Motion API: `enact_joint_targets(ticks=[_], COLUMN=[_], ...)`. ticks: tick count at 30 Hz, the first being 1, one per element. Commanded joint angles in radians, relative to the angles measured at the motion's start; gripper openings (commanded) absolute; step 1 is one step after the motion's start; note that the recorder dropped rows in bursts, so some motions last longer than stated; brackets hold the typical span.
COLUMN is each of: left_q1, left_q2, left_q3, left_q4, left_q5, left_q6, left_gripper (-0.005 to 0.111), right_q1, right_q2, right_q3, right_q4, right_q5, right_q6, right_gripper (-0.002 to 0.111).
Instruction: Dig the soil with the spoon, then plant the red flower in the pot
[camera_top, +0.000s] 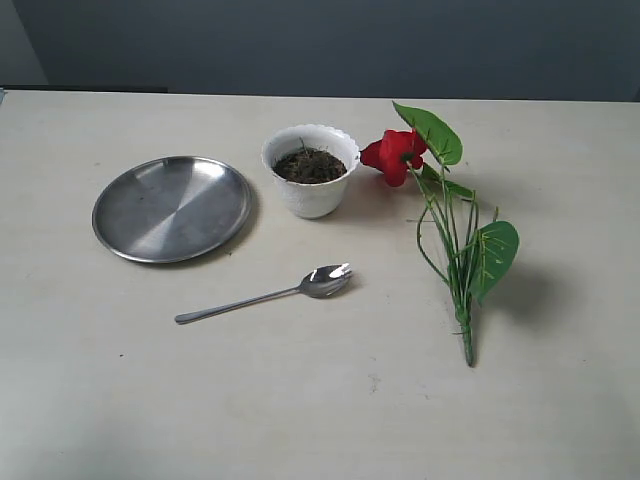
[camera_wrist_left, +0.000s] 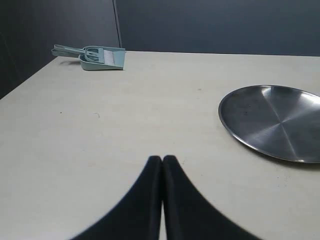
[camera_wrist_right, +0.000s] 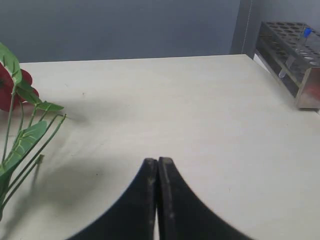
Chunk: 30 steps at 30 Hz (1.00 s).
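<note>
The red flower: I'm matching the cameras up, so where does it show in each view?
Exterior view: the red flower lies right of the pot, bloom by its rim, stems running down-right.
Left wrist view: not in it.
Right wrist view: bloom and leaves at that picture's left edge.
Shared landmark: the pale table, in all three.

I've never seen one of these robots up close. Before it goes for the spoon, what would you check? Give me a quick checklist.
1. Spoon free to grab: ok, it lies by itself with nothing on it.
2. Left gripper open: not ok, it is shut.
3. Right gripper open: not ok, it is shut.
4. Pot upright: ok.
5. Soil in the pot to dig: ok.
6. Flower clear of the pot: cannot tell, its bloom lies right by the rim.
</note>
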Motion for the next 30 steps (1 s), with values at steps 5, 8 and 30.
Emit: enact_joint_targets(ticks=[5, 8, 30], left_q1=[-0.001, -0.001, -0.001], left_q2=[-0.004, -0.004, -0.004], left_q3=[0.005, 0.005, -0.201], left_q4=[0.002, 0.002, -0.153], left_q5=[-0.014, -0.014, -0.367], left_q6=[-0.002, -0.002, -0.004], left_gripper=[0.000, 0.000, 0.000], right_q1=[0.002, 0.002, 0.002], right_q2=[-0.005, -0.005, -0.005], right_q3=[0.001, 0.001, 0.001], right_q4=[-0.001, -0.001, -0.001], right_q5=[-0.002, -0.002, -0.002], right_q6=[-0.001, -0.001, -0.001], right_gripper=[0.000, 0.000, 0.000])
